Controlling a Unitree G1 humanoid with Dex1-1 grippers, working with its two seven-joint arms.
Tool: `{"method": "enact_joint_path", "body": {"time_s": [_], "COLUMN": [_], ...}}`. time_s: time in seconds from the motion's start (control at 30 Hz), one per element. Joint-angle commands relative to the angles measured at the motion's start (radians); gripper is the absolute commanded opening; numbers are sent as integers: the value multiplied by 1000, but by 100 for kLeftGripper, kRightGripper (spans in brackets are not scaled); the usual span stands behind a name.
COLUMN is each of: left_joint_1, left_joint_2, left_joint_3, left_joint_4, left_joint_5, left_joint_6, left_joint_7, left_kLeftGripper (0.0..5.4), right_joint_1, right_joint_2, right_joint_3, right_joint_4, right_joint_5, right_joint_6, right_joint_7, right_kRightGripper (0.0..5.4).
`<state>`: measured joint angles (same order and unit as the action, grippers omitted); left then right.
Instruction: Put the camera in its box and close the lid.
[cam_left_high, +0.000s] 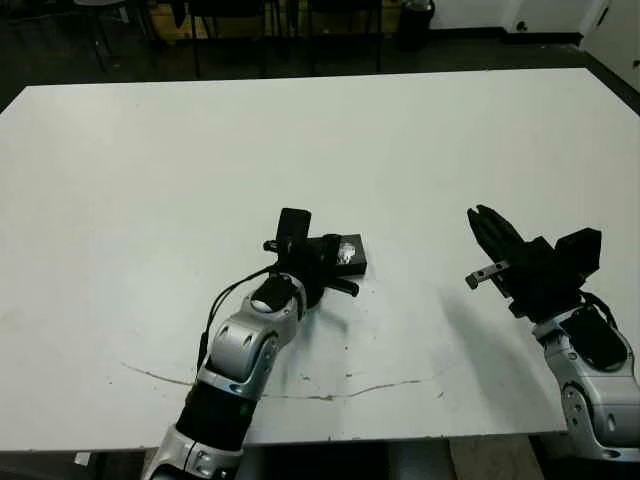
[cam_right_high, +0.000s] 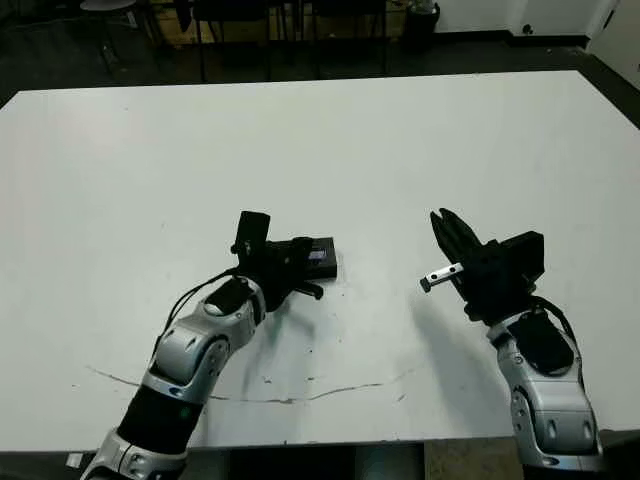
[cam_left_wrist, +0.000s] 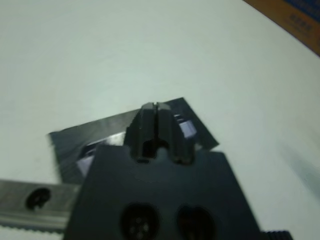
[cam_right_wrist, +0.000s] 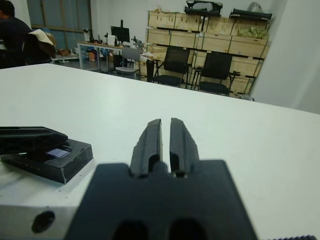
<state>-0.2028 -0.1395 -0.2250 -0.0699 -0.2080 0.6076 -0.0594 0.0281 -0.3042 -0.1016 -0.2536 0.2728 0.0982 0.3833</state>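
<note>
Box (cam_right_high: 318, 260) sits mid-surface (cam_left_high: 420, 150), lid (cam_right_wrist: 62, 152) already on top with its silvery label facing up. Camera not visible, so presumably inside; can't confirm.

Left gripper (cam_left_wrist: 156, 131) is directly over the box, fingers clenched together with nothing between them, tips on or just above the lid. Looks like it's pressing the lid down to seat it, rather than gripping anything.

Right gripper (cam_right_high: 447, 228) hovers well to the right of the box, fingers also clenched and empty, parked clear so it doesn't get in the way.

Judgement: task near the end, only lid seating left to verify
</note>
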Motion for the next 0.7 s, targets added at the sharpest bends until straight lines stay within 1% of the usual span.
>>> {"method": "enact_joint_path", "body": {"time_s": [0.03,0.13,0.2,0.27,0.37,0.47,0.53,0.6,0.7], "left_joint_1": [140,185,203,216,230,241,247,256,278], "left_joint_2": [69,155,211,263,305,318,308,284,240], "left_joint_3": [13,19,46,94,172,245,285,322,345], "left_joint_4": [-97,-246,-315,-359,-398,-375,-335,-293,-242], "left_joint_5": [-4,23,43,58,54,68,73,69,70], "left_joint_6": [-23,-129,-188,-245,-301,-417,-486,-529,-591], "left_joint_7": [-48,-115,-142,-156,-164,-148,-128,-95,-47], "left_kLeftGripper": [2,2,2,2,2,2,2,2,2], "right_joint_1": [12,14,15,11,2,-15,-21,-24,-26], "right_joint_2": [-4,1,1,6,20,38,43,47,50], "right_joint_3": [-4,-4,0,2,2,6,12,19,23], "right_joint_4": [5,-4,-10,1,27,85,94,94,93], "right_joint_5": [-2,-3,-13,-8,8,-4,-14,-23,-25], "right_joint_6": [15,25,30,10,-23,-102,-116,-117,-109], "right_joint_7": [1,-9,-19,-11,5,18,13,6,-3], "right_kRightGripper": [0,0,0,0,0,0,0,0,0]}}
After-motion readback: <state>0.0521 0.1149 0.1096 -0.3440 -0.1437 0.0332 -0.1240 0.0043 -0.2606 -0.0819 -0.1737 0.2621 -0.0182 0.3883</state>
